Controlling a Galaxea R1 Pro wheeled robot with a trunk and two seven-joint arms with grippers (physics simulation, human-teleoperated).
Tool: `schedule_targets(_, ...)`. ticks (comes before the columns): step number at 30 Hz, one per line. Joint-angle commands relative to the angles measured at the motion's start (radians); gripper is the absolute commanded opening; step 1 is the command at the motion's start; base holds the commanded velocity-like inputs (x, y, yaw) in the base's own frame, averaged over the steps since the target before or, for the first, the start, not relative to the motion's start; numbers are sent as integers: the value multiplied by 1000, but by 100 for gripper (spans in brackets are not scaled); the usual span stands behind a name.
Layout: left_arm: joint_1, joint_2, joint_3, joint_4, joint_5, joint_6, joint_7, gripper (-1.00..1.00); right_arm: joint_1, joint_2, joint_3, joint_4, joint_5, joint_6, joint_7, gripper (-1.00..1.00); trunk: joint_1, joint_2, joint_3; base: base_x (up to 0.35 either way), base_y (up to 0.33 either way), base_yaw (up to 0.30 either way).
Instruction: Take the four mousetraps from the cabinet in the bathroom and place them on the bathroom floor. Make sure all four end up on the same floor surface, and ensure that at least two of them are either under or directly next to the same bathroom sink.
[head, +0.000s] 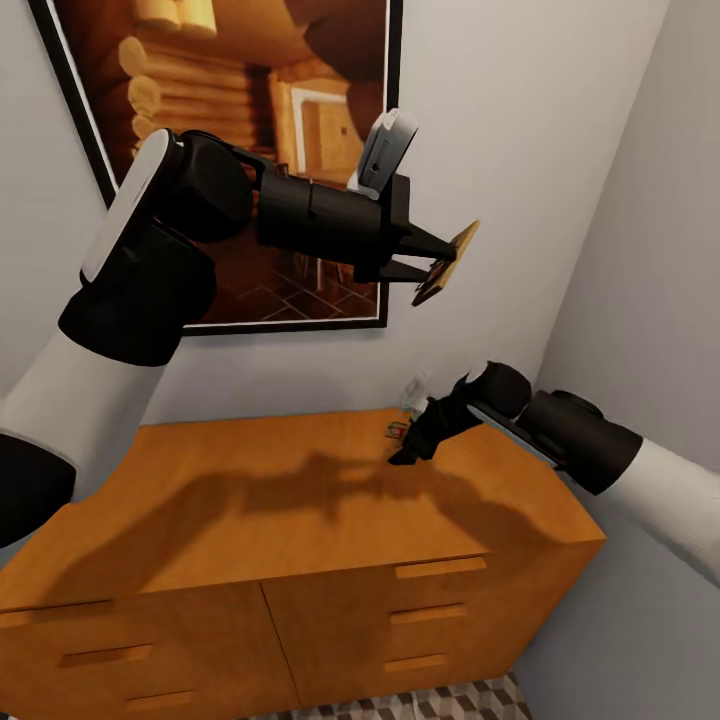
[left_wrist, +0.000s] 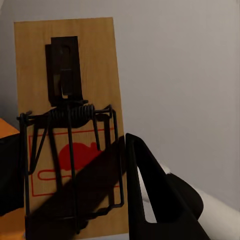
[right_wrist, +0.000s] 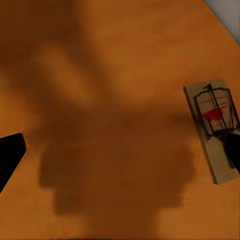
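High in front of the wall, my left gripper (head: 432, 262) is shut on a tan mousetrap (head: 455, 258). In the left wrist view that mousetrap (left_wrist: 70, 125) stands on end, spring and red print facing the camera, with a dark finger (left_wrist: 150, 200) at each side and a shadow across its lower part. Another mousetrap (right_wrist: 212, 127) lies flat on the orange-brown cabinet (head: 250, 500) top near the back right corner. My right gripper (head: 408, 452) hovers low over the cabinet top beside this mousetrap (head: 397, 430), open, one fingertip (right_wrist: 233, 150) over the board's end and the other far off.
A large black-framed picture (head: 250, 120) hangs on the wall behind the left arm. The grey side wall (head: 660, 300) closes in at the right of the cabinet. Drawer handles (head: 440, 567) face me, and a strip of cube-pattern floor tile (head: 440, 700) shows below.
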Motion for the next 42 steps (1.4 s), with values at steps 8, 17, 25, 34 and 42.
schedule_targets(8,-1,0,-1,0,9,0,7,-100,-1,4,149,-1,59,-15,38,100,0,-1,-1,0,0,0)
schedule_targets(17,-1,0,-1,0,9,0,7,-100,0,3,184,6,65,-82,40,100,0,-1,-1,0,0,0)
schedule_targets(25,-1,0,-1,0,9,0,7,-100,0,-1,179,6,66,-87,42,100,0,-1,-1,0,0,0)
schedule_targets(34,-1,-3,-1,0,9,0,7,-100,0,-3,162,2,68,-85,56,100,0,-1,-1,100,-85,0)
schedule_targets(42,-1,-3,-2,1,8,0,7,-100,-2,-4,87,2,85,-76,57,100,0,-1,-1,105,-89,0)
